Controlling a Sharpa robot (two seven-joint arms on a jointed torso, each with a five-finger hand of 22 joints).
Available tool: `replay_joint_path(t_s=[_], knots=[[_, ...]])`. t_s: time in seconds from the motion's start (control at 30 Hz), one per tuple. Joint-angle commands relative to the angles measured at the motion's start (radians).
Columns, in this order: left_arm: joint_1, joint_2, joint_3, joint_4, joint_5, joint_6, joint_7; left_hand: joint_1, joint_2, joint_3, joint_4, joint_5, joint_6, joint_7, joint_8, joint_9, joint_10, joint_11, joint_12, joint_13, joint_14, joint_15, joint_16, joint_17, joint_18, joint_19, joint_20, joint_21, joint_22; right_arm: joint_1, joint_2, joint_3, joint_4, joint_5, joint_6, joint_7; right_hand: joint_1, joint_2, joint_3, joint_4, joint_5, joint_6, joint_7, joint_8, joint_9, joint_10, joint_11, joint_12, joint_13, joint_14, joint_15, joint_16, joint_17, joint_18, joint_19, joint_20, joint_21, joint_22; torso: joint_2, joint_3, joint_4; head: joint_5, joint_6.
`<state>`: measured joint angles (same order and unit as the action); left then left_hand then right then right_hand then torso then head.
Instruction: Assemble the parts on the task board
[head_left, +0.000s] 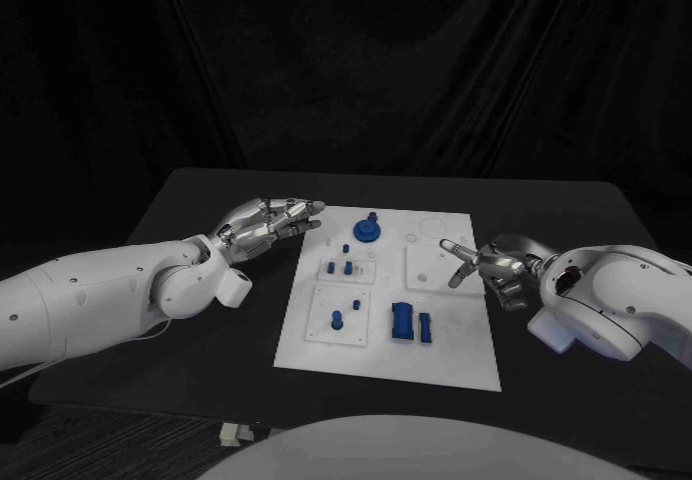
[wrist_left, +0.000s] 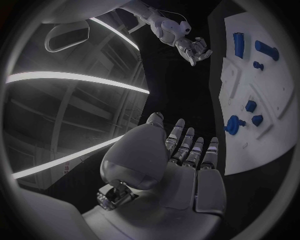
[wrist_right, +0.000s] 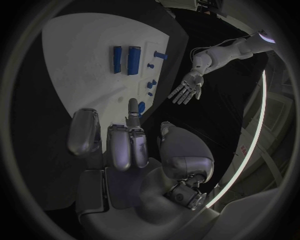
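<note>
Task board flat in the middle of the black counter, blue parts standing on it.
Round blue part near the far edge, two blue blocks near the front. Left hand beside the board's far left corner, fingers stretched and apart, holding nothing. Right hand at the board's right edge, one finger extended, the rest curled, empty.

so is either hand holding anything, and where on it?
Nothing held. Left hand is open beside the board; right hand is empty at its other edge.

dim scene, black surroundings, fisheye bending at wrist-view rims
</note>
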<state>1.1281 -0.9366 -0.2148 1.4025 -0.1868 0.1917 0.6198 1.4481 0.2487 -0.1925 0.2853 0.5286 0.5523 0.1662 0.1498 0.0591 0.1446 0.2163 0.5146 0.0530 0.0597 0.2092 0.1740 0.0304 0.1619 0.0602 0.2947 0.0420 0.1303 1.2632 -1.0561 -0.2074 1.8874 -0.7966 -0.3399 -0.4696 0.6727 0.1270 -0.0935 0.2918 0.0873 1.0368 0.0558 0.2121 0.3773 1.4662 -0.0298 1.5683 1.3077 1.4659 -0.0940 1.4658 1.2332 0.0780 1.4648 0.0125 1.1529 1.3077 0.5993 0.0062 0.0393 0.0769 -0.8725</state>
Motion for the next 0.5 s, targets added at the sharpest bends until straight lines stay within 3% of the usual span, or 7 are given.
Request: replay_joint_path(t_s=[0.03,0.23,0.5], knots=[[-0.001,0.0,0.001,0.001,0.002,-0.006,0.04,0.007,-0.001,0.005,0.002,0.003,0.009,0.056,0.005,0.001,0.007,0.002,0.005,0.001,0.007,0.002,0.003,0.001,-0.012,0.006,-0.001,0.006,0.001,-0.01,0.002,-0.001,-0.001,0.059,-0.014,0.119,-0.012,0.016,-0.026,0.002,-0.034,-0.021,0.007,-0.02,-0.016,0.105,0.013,0.003,0.263,0.053,0.012,0.003,-0.004,-0.012,0.071,0.008,0.004,0.174,0.002,0.0,0.0006,0.003,0.0],[-0.001,0.0,0.001,0.002,0.002,-0.002,0.035,0.008,0.0,0.005,0.002,0.003,0.009,0.056,0.005,0.001,0.009,0.002,0.007,0.002,0.008,0.002,0.004,0.001,-0.012,0.006,-0.001,0.006,0.002,-0.055,0.003,-0.001,-0.011,0.057,0.063,0.161,-0.029,0.045,-0.112,0.0,-0.039,-0.115,0.043,-0.097,-0.085,0.105,0.045,0.003,0.263,0.057,0.039,0.014,0.022,-0.02,0.071,0.025,0.039,0.18,0.001,0.0002,-0.0006,0.01,0.0],[-0.001,-0.001,0.001,0.002,0.002,0.002,0.03,0.008,0.001,0.006,0.003,0.003,0.009,0.057,0.006,0.001,0.012,0.004,0.01,0.002,0.008,0.003,0.005,0.001,-0.012,0.008,-0.001,0.007,0.003,-0.106,0.007,-0.001,-0.013,-0.047,0.133,0.171,-0.029,0.062,-0.165,0.0,-0.04,-0.136,0.046,-0.118,-0.121,0.105,0.05,0.003,0.263,0.06,0.044,0.022,0.039,-0.023,0.072,0.03,0.061,0.184,0.0,0.0006,-0.0016,0.01,0.0]])
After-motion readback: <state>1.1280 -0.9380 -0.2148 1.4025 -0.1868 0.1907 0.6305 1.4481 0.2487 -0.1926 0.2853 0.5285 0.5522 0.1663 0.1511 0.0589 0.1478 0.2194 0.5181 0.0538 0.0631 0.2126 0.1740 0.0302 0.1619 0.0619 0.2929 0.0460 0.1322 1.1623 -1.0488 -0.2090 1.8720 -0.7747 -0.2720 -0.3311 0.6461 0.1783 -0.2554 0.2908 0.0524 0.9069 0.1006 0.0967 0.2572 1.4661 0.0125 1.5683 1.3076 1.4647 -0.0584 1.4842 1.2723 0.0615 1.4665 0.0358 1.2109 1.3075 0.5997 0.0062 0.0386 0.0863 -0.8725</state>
